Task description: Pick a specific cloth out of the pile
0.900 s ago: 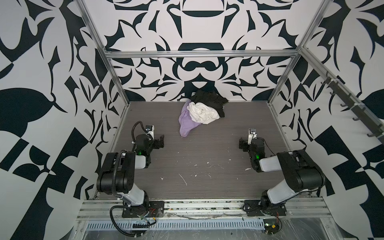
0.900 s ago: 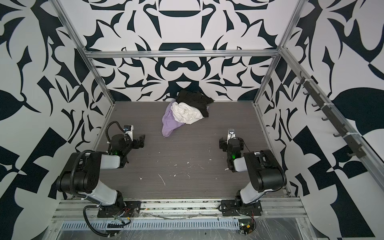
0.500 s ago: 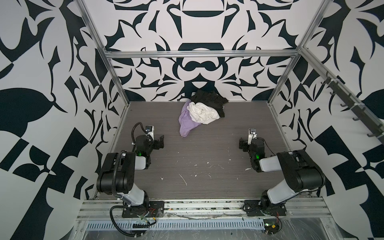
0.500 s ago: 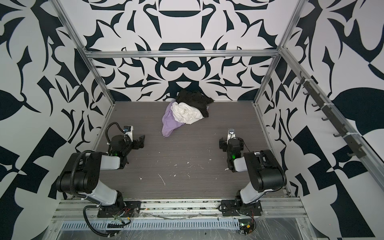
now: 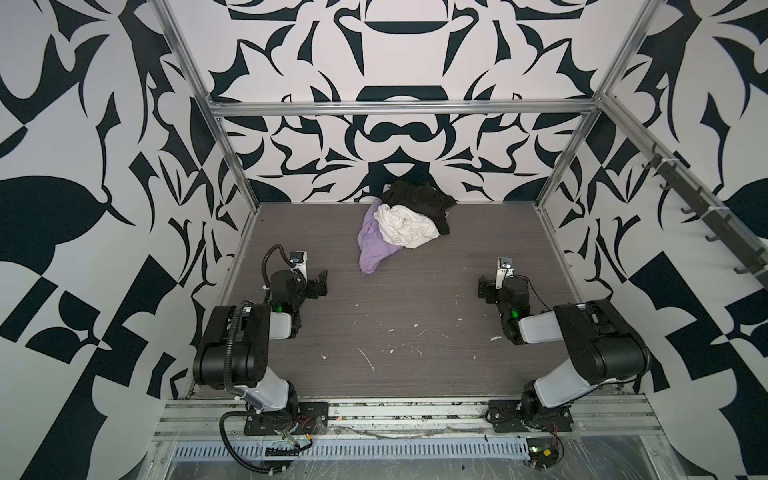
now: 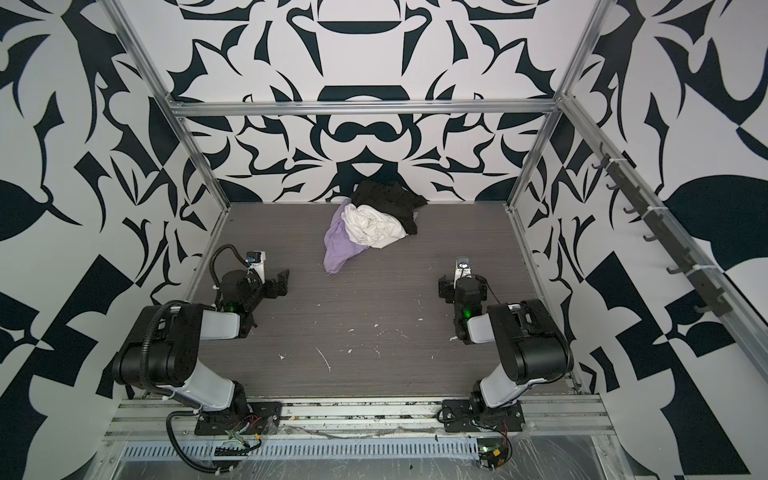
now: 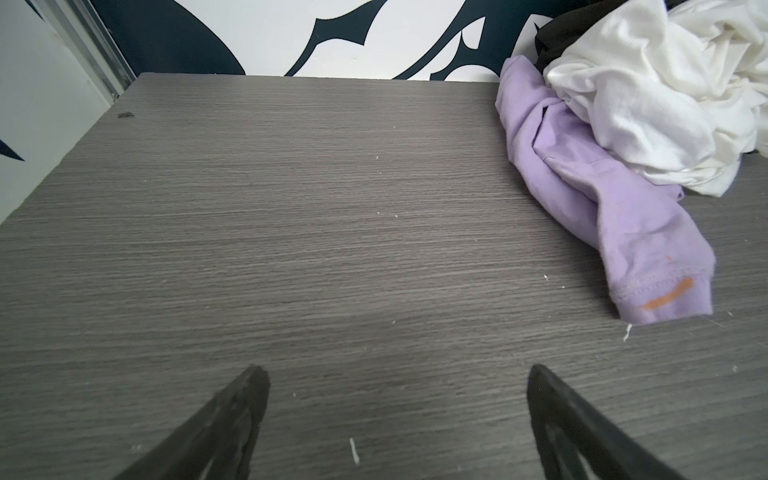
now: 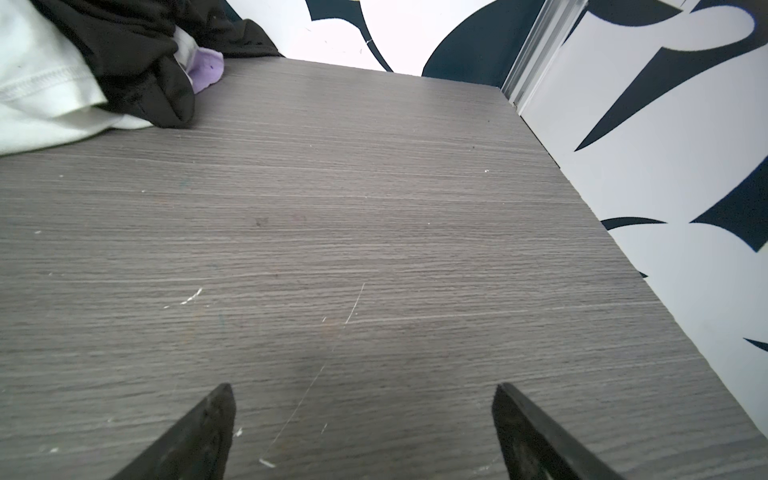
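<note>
One pile (image 5: 409,216) sits on one surface (image 5: 415,307). The pile holds three cloths: one lavender cloth (image 5: 374,247), one white cloth (image 5: 405,226) and one black cloth (image 5: 419,195). Both top views show two arms, one left arm (image 5: 237,349) and one right arm (image 5: 598,349). Each arm carries one camera (image 5: 298,257), two in all, and ends in one hand: one left hand (image 5: 321,283) and one right hand (image 5: 483,286). Each hand has two fingers (image 7: 232,415), four altogether, with two showing in each wrist view. The white flecks (image 5: 365,359) on the surface are many and too small to count.
</note>
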